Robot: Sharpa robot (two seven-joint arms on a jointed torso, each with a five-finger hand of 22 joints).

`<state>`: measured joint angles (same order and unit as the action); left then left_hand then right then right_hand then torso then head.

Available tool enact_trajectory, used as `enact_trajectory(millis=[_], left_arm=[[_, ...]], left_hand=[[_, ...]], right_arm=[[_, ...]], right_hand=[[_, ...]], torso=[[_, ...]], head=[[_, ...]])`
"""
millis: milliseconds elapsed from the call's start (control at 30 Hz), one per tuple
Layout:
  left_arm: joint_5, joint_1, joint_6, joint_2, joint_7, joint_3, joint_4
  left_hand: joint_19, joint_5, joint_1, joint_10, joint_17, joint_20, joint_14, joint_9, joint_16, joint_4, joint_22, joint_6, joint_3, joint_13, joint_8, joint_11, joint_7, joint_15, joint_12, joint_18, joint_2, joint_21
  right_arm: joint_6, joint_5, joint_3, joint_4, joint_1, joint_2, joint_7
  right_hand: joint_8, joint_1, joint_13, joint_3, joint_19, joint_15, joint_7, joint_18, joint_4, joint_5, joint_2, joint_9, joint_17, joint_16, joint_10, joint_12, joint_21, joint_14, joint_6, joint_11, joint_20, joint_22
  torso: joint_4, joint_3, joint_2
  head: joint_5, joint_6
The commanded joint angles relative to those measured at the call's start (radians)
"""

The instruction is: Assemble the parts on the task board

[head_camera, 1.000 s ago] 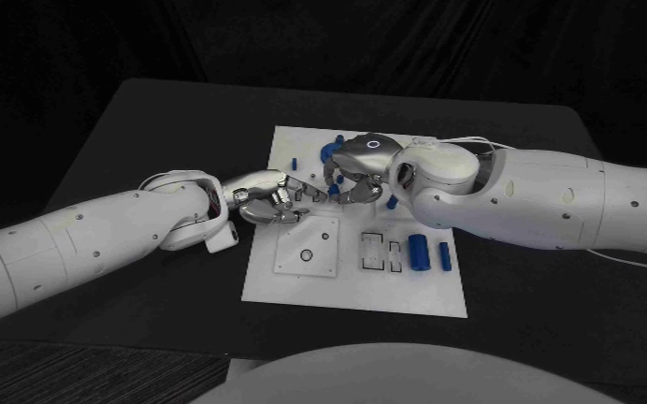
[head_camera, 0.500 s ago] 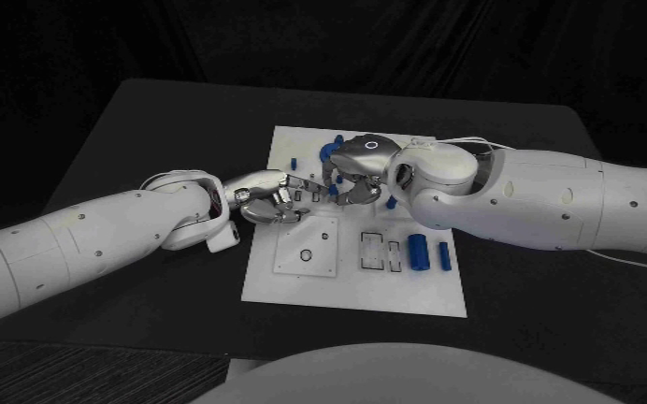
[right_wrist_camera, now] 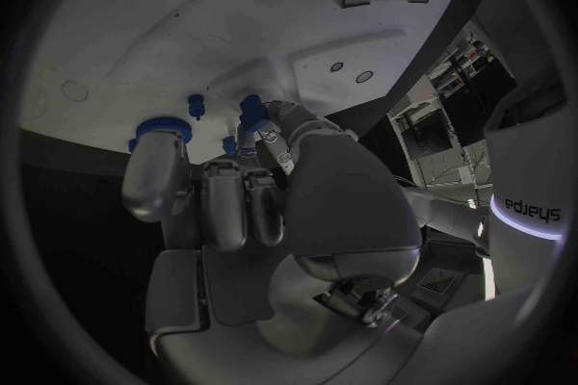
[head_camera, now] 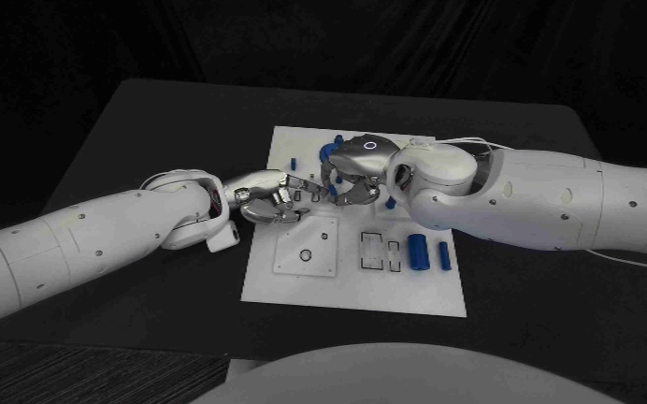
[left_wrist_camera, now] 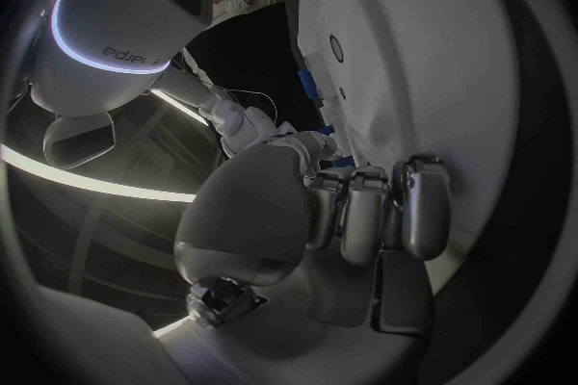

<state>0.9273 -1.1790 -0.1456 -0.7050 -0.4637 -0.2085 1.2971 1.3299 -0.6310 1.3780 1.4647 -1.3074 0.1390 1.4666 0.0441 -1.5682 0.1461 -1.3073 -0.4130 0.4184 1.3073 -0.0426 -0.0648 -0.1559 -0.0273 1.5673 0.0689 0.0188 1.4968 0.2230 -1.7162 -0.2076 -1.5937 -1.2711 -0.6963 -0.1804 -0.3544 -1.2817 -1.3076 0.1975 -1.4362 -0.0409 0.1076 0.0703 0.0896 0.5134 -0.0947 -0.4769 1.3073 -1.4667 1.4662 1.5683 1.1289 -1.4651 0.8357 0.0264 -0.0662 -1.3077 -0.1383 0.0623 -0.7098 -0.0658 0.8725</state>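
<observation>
The task board (head_camera: 405,292) lies flat in the middle of the black surface (head_camera: 149,114). Both hands meet over its middle, near its far half. The left hand (head_camera: 277,196) reaches in over the board's left edge with its fingers (left_wrist_camera: 361,212) curled in side by side; whether anything sits between them I cannot tell. The right hand (head_camera: 357,175) hangs over the board just beside it, fingertips almost touching the left hand's, its fingers (right_wrist_camera: 223,202) bent down toward small blue parts (right_wrist_camera: 247,111) standing in the board; a grip on any of them cannot be made out. A blue cylinder (head_camera: 420,252) and a slimmer blue pin (head_camera: 444,254) lie near the board's right edge, beside 2 rectangular slots (head_camera: 372,250). A square inset plate (head_camera: 308,247) with a small hole sits on the near left part.
</observation>
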Motion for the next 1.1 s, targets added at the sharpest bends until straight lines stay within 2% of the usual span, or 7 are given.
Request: enact_trajectory(millis=[33, 1100], left_arm=[[0.001, 0.008, -0.016, 0.005, 0.018, -0.004, 0.001], [0.001, 0.011, -0.025, 0.001, 0.022, -0.004, 0.001]], left_hand=[[-0.006, 0.006, -0.002, 0.106, -0.263, 0.003, 0.104, 0.001, -0.003, 0.001, -0.125, -0.007, 0.007, 0.263, -0.003, -0.009, 0.0, -0.006, 0.003, -0.018, 0.006, -0.004], [-0.011, 0.006, -0.003, 0.106, -0.263, 0.007, 0.104, 0.007, -0.003, -0.001, -0.123, -0.051, 0.011, 0.263, -0.012, -0.016, -0.008, -0.012, 0.003, -0.017, 0.007, -0.006]], right_arm=[[0.007, -0.007, 0.0, -0.002, 0.001, -0.001, -0.01], [-0.013, -0.007, 0.0, 0.019, 0.001, -0.002, -0.015]], right_hand=[[0.0, -0.006, -0.263, 0.005, 0.009, -0.001, -0.001, 0.017, -0.001, -0.005, 0.003, -0.001, 0.118, 0.007, 0.105, 0.003, -0.005, -0.07, 0.006, 0.002, 0.001, -0.146], [0.0, -0.008, -0.263, 0.007, 0.009, -0.001, -0.002, 0.017, -0.003, -0.005, 0.004, -0.002, 0.119, 0.007, 0.105, 0.003, -0.006, -0.07, 0.009, 0.002, 0.001, -0.146]], torso=[[0.0, -0.0004, 0.0], [-0.0001, -0.0001, 0.002]], head=[[0.0, 0.0], [0.001, 0.0]])
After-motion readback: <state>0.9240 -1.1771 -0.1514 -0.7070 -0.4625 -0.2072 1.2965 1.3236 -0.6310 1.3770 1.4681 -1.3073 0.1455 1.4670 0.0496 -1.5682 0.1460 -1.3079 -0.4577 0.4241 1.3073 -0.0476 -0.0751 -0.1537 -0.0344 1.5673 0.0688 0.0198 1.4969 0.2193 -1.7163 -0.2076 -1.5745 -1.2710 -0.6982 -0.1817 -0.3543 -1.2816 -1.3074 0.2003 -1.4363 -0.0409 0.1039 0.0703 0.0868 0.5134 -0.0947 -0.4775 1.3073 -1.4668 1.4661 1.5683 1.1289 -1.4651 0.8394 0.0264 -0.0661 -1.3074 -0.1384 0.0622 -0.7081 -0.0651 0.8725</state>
